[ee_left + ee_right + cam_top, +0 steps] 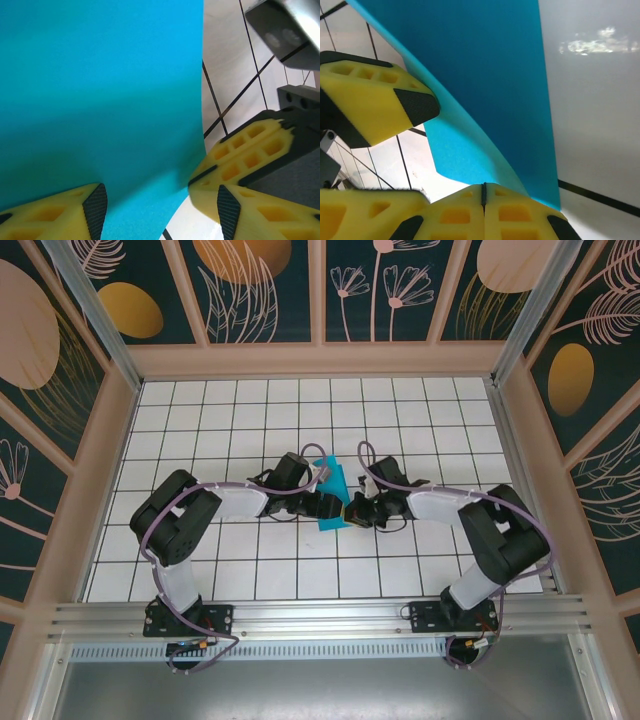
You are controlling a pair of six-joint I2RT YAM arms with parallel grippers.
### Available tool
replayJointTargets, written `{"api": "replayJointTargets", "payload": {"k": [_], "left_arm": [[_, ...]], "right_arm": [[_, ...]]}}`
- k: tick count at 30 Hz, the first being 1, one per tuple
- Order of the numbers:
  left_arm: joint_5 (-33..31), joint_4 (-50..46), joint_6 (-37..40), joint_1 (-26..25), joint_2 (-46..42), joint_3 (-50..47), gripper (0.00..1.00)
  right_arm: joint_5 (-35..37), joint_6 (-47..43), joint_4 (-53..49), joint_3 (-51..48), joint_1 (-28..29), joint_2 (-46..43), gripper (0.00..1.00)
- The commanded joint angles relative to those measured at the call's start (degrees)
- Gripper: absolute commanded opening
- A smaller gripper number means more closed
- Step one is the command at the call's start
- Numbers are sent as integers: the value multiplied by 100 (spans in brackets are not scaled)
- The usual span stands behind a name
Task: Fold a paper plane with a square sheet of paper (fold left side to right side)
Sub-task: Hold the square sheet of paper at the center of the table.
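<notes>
The square sheet of paper (330,495) is plain teal and stands partly lifted off the white grid table in the middle, between the two grippers. My left gripper (316,504) is open; in the left wrist view its gripper (160,215) straddles the paper (100,100), which passes between the two spread fingers. My right gripper (351,513) is shut on the paper's near right edge. In the right wrist view its gripper (484,192) has the jaws pressed together where the curled paper (490,75) meets them. A left finger (375,110) shows beside the sheet.
The white grid table (300,410) lies inside beige-framed dark green walls (320,358) with metal corner posts. A metal rail (320,615) holding both arm bases runs along the near edge. The two wrists are close together at the centre.
</notes>
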Motion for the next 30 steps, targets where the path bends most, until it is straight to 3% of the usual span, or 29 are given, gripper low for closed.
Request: {"api": "replayJointTargets", "payload": {"k": [1, 10, 30], "left_arm": [[-90, -181, -84, -18, -1, -149, 63], [-24, -199, -167, -15, -110, 4, 64], [-368, -342, 76, 303, 273, 610, 67]], "right_arm": [[129, 43, 83, 196, 47, 219, 6], [763, -80, -454, 114, 67, 574, 6], [933, -248, -702, -30, 74, 765, 6]]}}
